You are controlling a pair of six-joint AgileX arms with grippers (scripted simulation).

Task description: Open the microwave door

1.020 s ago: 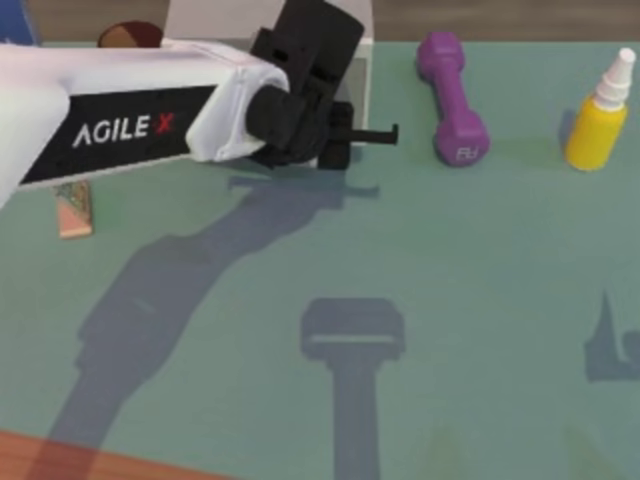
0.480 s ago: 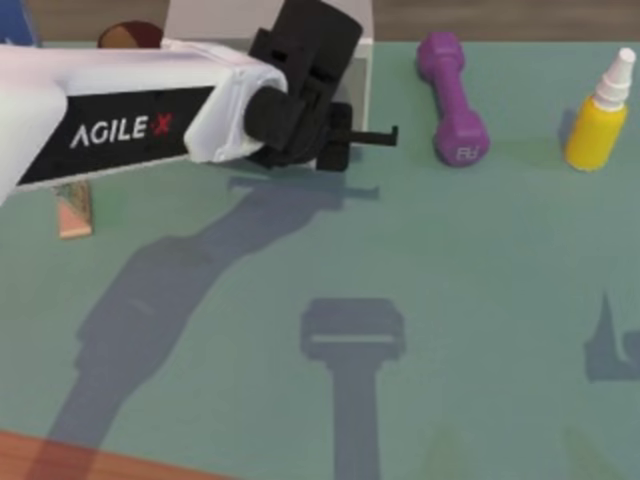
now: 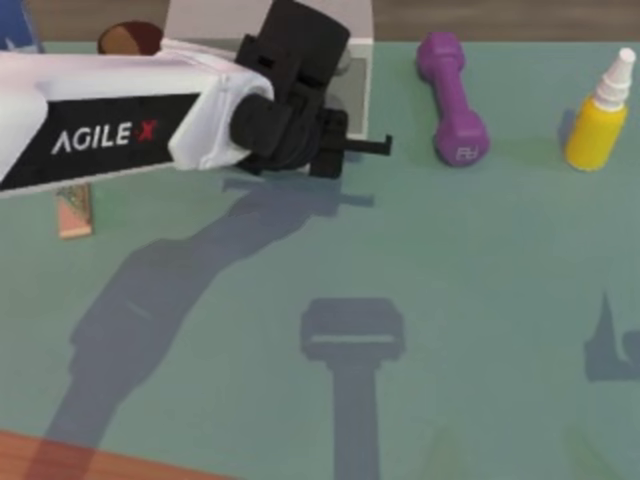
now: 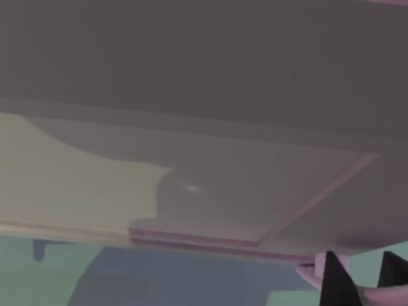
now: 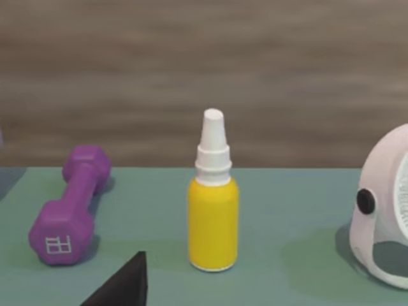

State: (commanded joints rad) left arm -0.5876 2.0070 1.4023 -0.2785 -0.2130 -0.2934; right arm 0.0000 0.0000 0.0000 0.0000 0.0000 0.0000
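Observation:
The silver-grey microwave (image 3: pixel 215 20) stands at the table's far edge, left of centre, mostly covered by my left arm. My left gripper (image 3: pixel 347 148) sits at the oven's front right corner. In the left wrist view the microwave door (image 4: pixel 210 191) fills the picture at close range. Its pale handle (image 4: pixel 310 273) lies at my left gripper (image 4: pixel 363 279), whose dark fingertips (image 4: pixel 335 284) stand on either side of it, shut on it. How far the door stands from the oven's front does not show. My right gripper (image 5: pixel 127 288) is parked off the top view's right side.
A purple dumbbell (image 3: pixel 452 98) lies right of the microwave, and a yellow bottle (image 3: pixel 598 120) with a white nozzle stands farther right. A white round fan (image 5: pixel 386 210) is to the right of the bottle. A small block (image 3: pixel 72 210) lies at the left, under my left arm.
My left arm and gripper have shifted a little to the left and slightly towards the near edge. The dumbbell and bottle have not moved.

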